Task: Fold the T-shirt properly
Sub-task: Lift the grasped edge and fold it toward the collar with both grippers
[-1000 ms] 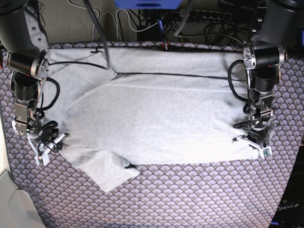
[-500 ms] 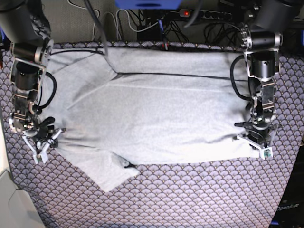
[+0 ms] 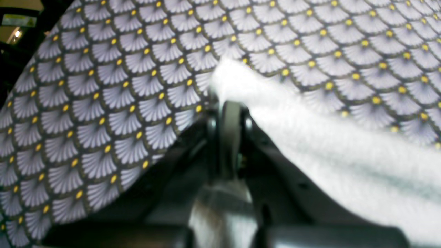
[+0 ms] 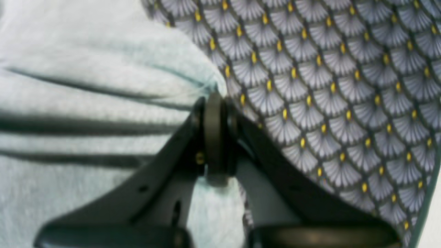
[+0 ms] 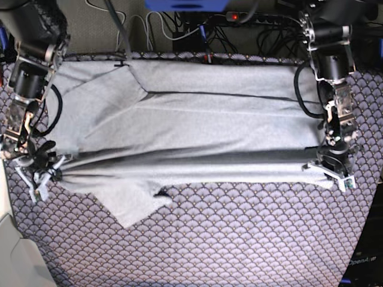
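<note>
The light-grey T-shirt lies spread across the patterned tablecloth, pulled taut along a long crease between both grippers. At the shirt's right near corner my left gripper is shut on the hem. In the left wrist view the left gripper pinches the pale T-shirt. My right gripper is shut on the shirt's left edge. Up close, the right gripper clamps the bunched T-shirt. A sleeve flap lies loose at the near left.
Cables and a power strip crowd the floor beyond the far table edge. A thin dark crease runs across the shirt's upper part. The table's left edge is close to the right gripper. Tablecloth surrounds both grips.
Both grippers have moved apart, outward toward the table's sides, each still holding the shirt. The near part of the shirt has been stretched and a long straight crease has formed between them.
</note>
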Robot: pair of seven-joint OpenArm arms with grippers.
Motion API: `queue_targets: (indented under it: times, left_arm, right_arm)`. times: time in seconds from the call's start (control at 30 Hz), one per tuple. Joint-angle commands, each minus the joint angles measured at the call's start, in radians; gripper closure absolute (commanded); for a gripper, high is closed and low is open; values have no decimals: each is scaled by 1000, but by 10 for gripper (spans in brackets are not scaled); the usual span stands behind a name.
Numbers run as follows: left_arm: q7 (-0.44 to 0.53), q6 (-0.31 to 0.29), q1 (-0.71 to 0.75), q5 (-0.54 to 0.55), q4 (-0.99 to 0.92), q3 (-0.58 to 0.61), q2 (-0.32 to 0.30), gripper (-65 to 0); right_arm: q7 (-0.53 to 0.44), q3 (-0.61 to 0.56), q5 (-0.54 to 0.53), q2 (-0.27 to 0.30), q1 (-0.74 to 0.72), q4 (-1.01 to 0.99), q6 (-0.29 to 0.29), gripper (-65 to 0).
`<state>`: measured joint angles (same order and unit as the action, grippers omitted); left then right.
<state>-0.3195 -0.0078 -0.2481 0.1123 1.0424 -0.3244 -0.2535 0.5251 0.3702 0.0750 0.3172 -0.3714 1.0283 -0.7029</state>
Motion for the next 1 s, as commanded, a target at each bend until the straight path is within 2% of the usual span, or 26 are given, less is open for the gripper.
queue_targets:
  times: [0.0, 0.17, 0.33, 0.53, 0.73, 0.83, 0.97]
  left_arm:
    - [18, 6, -18, -4, 45, -3, -17, -7]
    - [-40, 9, 40, -3, 175, -3, -14, -7]
    - [-89, 9, 95, -3, 290, -5, 1, -7]
    - [-139, 4, 178, -3, 396, -77, 33, -7]
    - [-151, 2, 244, -3, 436, -101, 39, -7]
    - [-151, 2, 278, -3, 467, -101, 38, -7]
    - [-151, 2, 315, -3, 497, -101, 38, -7]
  right_arm:
    - [-13, 3, -13, 17, -7, 60, 5, 0]
    - [19, 3, -48, -2, 101, 237, 5, 0]
    - [69, 3, -86, -3, 153, 327, 5, 0]
    - [89, 14, -152, 4, 237, 441, 5, 0]
    - [94, 17, -154, 7, 283, 461, 5, 0]
    - [99, 71, -149, 1, 302, 468, 5, 0]
    - [151, 117, -154, 0, 334, 521, 5, 0]
